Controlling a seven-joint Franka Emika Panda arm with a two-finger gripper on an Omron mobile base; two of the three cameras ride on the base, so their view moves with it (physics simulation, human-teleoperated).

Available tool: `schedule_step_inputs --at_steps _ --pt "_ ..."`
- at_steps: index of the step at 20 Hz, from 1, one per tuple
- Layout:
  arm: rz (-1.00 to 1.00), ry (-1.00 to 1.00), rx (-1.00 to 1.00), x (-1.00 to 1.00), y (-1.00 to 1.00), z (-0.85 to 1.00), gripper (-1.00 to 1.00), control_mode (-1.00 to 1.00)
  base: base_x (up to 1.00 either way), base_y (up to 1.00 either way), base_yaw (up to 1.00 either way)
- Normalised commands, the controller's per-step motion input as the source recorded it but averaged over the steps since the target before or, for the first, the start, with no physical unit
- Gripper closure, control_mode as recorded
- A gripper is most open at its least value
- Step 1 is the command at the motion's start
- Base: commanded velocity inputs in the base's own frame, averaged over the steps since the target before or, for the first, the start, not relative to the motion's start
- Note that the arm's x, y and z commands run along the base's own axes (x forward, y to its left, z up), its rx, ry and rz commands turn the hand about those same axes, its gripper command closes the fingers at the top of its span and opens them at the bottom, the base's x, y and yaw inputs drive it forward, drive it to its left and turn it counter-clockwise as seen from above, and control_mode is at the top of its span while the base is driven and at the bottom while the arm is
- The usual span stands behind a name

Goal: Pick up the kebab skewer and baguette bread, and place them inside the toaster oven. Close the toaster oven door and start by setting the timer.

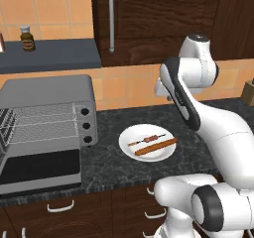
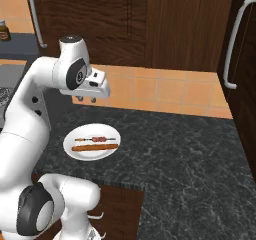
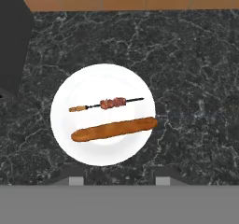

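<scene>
My arm [image 1: 208,128] is glossy white all over, with thick rounded link shells and no visible cables or screws. Joints are dark grey to black: a big round light grey cap ringed in dark grey sits at lower right of the left base view, and its match at lower left of the right base view. A black band runs along the inner edge of the curved upper link. The top joint has a small dark disc on its crown. The hand [image 2: 95,86] is a boxy white block, with a dark round face just left of it. In the hand view, my fingers [image 3: 76,180] are two small grey square tips at the bottom edge.
</scene>
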Motion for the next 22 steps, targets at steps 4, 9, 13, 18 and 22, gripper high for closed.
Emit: schedule_step_inputs --at_steps 4,9,13,18,22 --pt "0.01 0.0 0.0 -0.42 0.14 0.0 -1.0 -1.0 0.0 0.0 0.0" --pt "0.03 0.0 0.0 -0.83 0.59 -0.06 -1.0 -1.0 0.0 0.0 0.0" --pt "0.0 -0.08 -0.04 -0.05 1.0 -0.08 -1.0 -1.0 0.0 0.0 0.0" --pt "0.0 -0.22 0.0 0.0 1.0 -0.01 -1.0 -1.0 0.0 0.0 0.0" --pt "0.0 -0.25 0.0 0.0 0.99 0.0 -1.0 -1.0 0.0 0.0 0.0"
